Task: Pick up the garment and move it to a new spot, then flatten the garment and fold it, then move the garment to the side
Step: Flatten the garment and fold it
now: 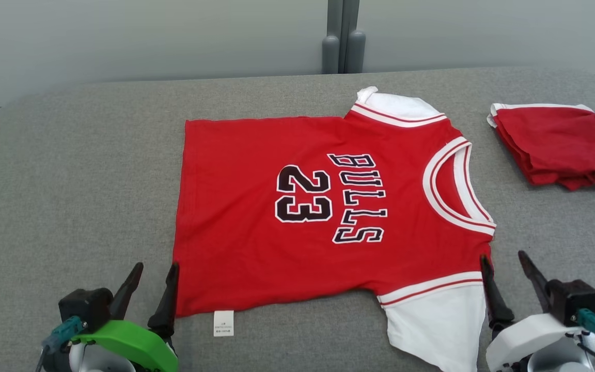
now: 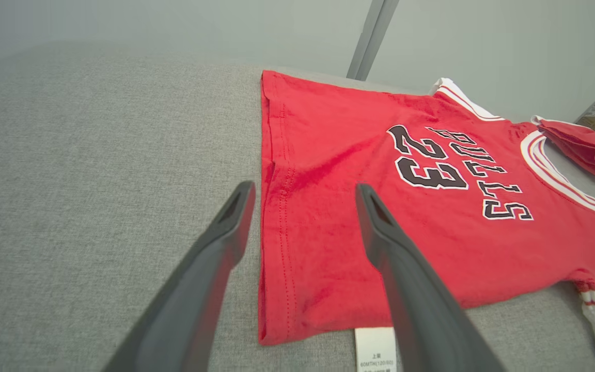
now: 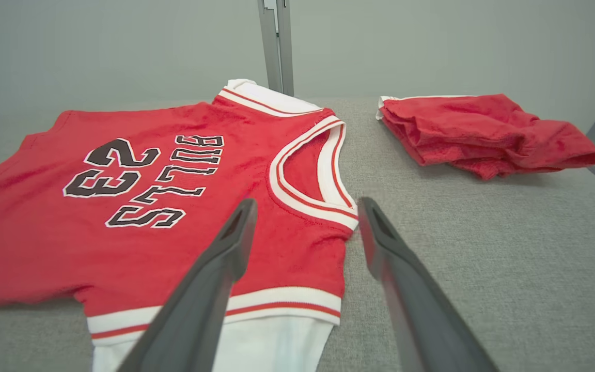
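Grey woven cloth covers the bench (image 1: 70, 170), which runs back to a pale wall (image 1: 147, 36) split by a grey post (image 1: 344, 36). Spread flat across the middle lies the garment, a red jersey (image 1: 256, 217), hem toward the robot's left and neck opening toward its right. A second red garment (image 1: 561, 150), folded, sits at the far right, apart from the jersey.

Both pairs of jaws stand wide and hold nothing. The left jaws are at the jersey's near hem corner: in the left wrist view the hem edge runs between the two fingers (image 2: 230, 222), one over bare bench, the other over red cloth. The right jaws are by the near shoulder: in the right wrist view one of the fingers (image 3: 230, 237) is over the striped armhole band, the other over bare bench. Contact with the cloth cannot be told.

A white sleeve (image 1: 437, 325) reaches the near edge. Black, white-edged lettering reads "BULLS" and "23", turned sideways. A white label (image 2: 375, 349) pokes out from the near side edge and reads "60MTH(120/60)"
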